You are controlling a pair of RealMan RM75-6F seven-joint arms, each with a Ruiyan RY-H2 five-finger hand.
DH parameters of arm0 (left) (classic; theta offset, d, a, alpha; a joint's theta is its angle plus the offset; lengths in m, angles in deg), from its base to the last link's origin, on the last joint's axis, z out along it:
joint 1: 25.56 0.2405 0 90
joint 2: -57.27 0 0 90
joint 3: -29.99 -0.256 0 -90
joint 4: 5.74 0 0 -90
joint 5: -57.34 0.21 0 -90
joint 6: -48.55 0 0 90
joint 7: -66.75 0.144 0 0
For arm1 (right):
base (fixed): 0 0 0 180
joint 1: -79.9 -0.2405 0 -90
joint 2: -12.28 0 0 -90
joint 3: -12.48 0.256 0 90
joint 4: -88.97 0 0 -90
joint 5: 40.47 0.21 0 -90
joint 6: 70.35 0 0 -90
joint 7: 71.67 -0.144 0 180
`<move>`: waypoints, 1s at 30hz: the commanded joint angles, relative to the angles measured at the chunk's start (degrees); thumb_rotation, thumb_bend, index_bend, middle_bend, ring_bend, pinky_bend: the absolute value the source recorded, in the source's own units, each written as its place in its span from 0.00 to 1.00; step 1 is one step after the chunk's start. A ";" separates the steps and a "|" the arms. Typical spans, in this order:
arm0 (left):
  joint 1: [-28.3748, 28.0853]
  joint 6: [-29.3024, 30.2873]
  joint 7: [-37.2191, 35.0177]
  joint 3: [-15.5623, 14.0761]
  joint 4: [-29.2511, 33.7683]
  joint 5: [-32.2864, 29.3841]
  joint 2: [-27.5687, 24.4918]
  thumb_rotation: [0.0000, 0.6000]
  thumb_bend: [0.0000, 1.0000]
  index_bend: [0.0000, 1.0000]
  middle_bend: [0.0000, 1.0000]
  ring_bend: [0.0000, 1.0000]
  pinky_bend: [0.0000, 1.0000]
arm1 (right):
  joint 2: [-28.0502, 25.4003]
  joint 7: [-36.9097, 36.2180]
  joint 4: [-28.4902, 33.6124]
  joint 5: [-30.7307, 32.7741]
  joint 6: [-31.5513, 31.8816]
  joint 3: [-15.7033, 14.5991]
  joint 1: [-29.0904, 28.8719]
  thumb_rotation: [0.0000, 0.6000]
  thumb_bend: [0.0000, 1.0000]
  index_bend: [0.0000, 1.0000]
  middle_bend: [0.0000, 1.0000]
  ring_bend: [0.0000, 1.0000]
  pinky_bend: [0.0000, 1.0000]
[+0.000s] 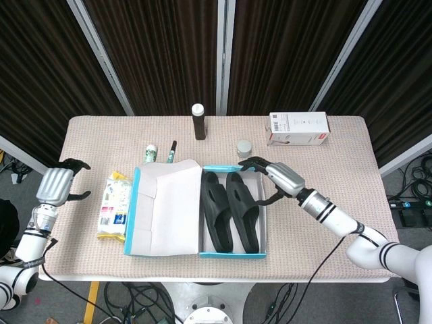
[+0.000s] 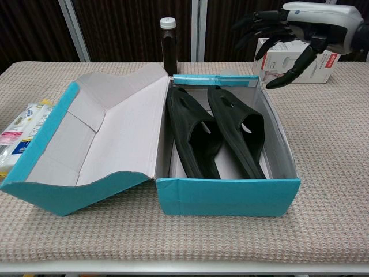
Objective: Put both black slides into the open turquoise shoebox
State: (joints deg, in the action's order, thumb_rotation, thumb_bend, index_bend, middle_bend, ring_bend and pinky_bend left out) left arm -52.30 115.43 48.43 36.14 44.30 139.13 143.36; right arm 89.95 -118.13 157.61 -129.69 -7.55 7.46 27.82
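Both black rubber slides (image 2: 216, 135) are sitting side by side inside the open turquoise cardboard shoebox (image 2: 228, 197), toes pointing toward the back of the table, and the box's grey-lined lid (image 1: 165, 206) is flopped open to the left. The right hand (image 1: 278, 178) hangs just above the box's far right corner, palm down, fingers spread and gently curled, holding nothing and not touching the slides. In the chest view it sits up high (image 2: 300, 26) in front of the white rectangular carton with red print (image 2: 323, 63), with the silver forearm running off to the right. The left hand (image 1: 57, 184) is parked at the table's left edge, fingers loosely curled with nothing in them, well apart from the packet of wet wipes (image 1: 115, 206). A dark brown bottle with a white cap (image 2: 168, 37) stands behind the box.
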 commanded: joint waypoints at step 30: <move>0.52 3.48 -1.09 0.06 -0.68 1.10 0.87 1.00 0.13 0.35 0.31 0.22 0.32 | 1.73 61.80 6.75 22.51 11.20 8.53 26.05 1.00 0.00 0.06 0.08 0.00 0.00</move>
State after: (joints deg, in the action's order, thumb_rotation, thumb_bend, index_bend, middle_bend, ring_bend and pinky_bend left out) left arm -51.78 118.98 47.40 36.23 43.69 140.26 144.16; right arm 91.62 -56.29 164.32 -106.93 3.83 15.81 53.84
